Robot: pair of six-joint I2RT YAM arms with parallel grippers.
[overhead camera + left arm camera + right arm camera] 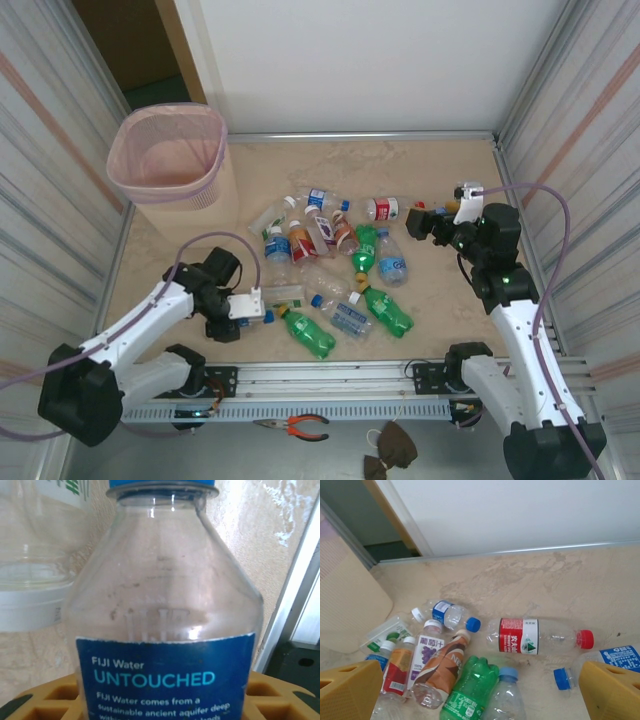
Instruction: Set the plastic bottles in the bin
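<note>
Several plastic bottles [330, 250] lie in a loose pile mid-table, clear and green. The pale pink mesh bin [170, 155] stands at the back left, and its beige wall [350, 605] shows at the left of the right wrist view. My left gripper [262, 305] is low at the front left, closing on a clear blue-labelled Fiji bottle [165, 610] that sits between its yellow pads [45, 700]. My right gripper [440, 215] hovers open above the pile's right side, its midpoint [480, 690] to the right of a green bottle [470, 685]. A red-labelled bottle [535, 636] lies just beyond.
Two green bottles [308, 335] lie near the front rail [330, 380]. Striped walls close in both sides, and a white wall stands at the back. Orange-handled pliers [300, 427] lie in front of the rail. Bare tabletop lies between the bin and the pile.
</note>
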